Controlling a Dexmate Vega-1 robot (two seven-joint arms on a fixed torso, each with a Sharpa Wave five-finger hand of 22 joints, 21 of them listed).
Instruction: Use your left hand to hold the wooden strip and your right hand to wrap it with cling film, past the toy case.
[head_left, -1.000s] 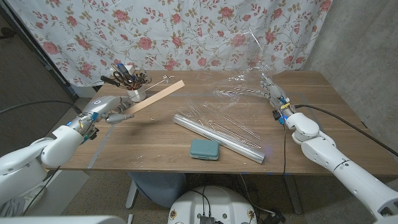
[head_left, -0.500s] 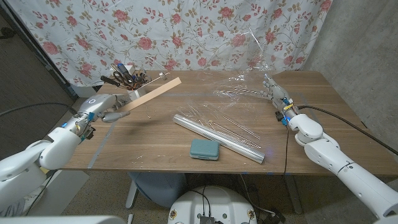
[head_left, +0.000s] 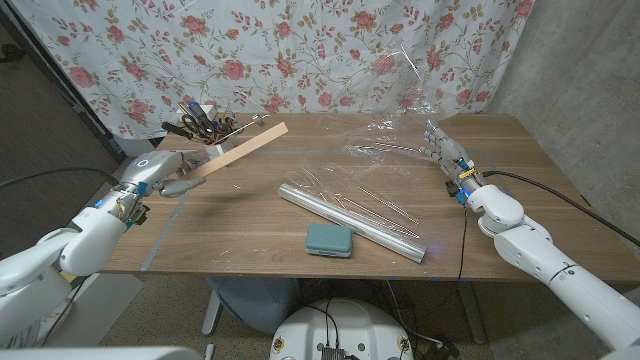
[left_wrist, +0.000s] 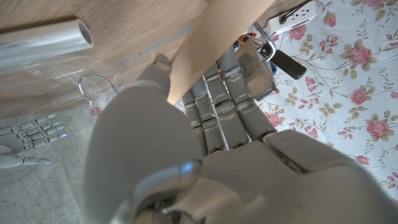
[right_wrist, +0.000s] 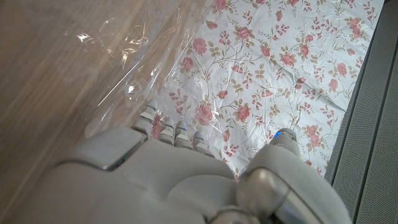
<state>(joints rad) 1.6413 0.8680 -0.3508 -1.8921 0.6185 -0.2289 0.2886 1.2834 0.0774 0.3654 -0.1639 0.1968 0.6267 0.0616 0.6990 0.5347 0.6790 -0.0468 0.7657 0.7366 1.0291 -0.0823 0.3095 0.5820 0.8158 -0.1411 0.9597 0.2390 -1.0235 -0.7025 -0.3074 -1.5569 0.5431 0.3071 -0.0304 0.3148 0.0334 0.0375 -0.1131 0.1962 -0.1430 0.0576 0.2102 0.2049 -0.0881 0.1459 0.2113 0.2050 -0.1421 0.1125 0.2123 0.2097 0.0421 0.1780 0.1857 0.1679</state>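
Strip (head_left: 240, 150) of flat pale wood, gripped by left hand (head_left: 170, 172).

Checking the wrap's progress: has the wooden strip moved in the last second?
Yes. The wooden strip has shifted left and away, toward the scissors cup.

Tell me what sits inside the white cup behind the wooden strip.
Scissors and other dark-handled tools stand in the white cup. The wooden strip, held by the left hand, covers the cup's lower part.

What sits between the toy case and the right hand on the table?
In the head view, the cling film roll lies diagonally between the toy case and the right hand, with loose film stretching toward that hand.
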